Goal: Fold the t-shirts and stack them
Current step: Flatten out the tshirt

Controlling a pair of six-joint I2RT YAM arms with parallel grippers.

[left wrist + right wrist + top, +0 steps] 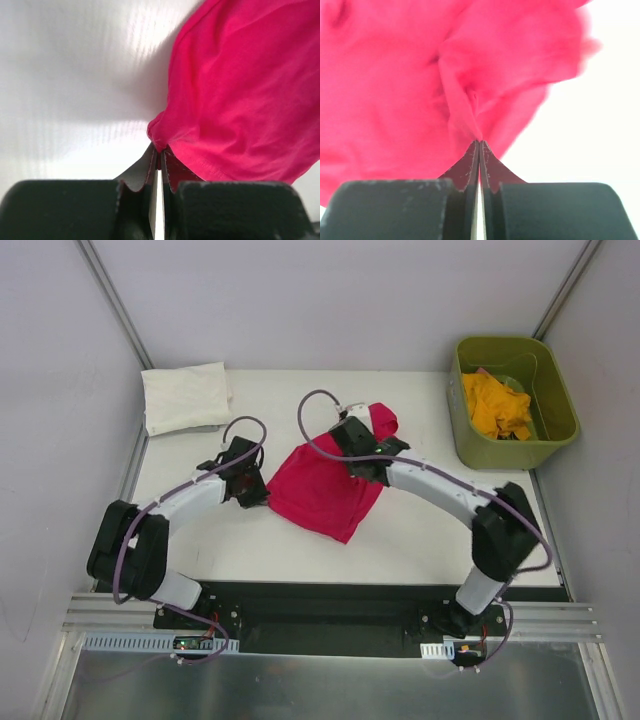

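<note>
Grips set: your left gripper (159, 160) clamps the magenta shirt (325, 490) at its 9 o'clock corner, right gripper (479, 150) pinches its 1 o'clock edge.

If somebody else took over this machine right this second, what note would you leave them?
Left claw: shut on an edge of the magenta-pink cloth t-shirt.
Right claw: shut on a fold of the same shirt.
White cloth t-shirt: looks folded, far left corner of the table.
Orange-yellow cloth t-shirt: crumpled in the olive-green plastic bin.
Done: white one, apparently.
Left: fold pink, fetch and fold orange, stack all.
</note>
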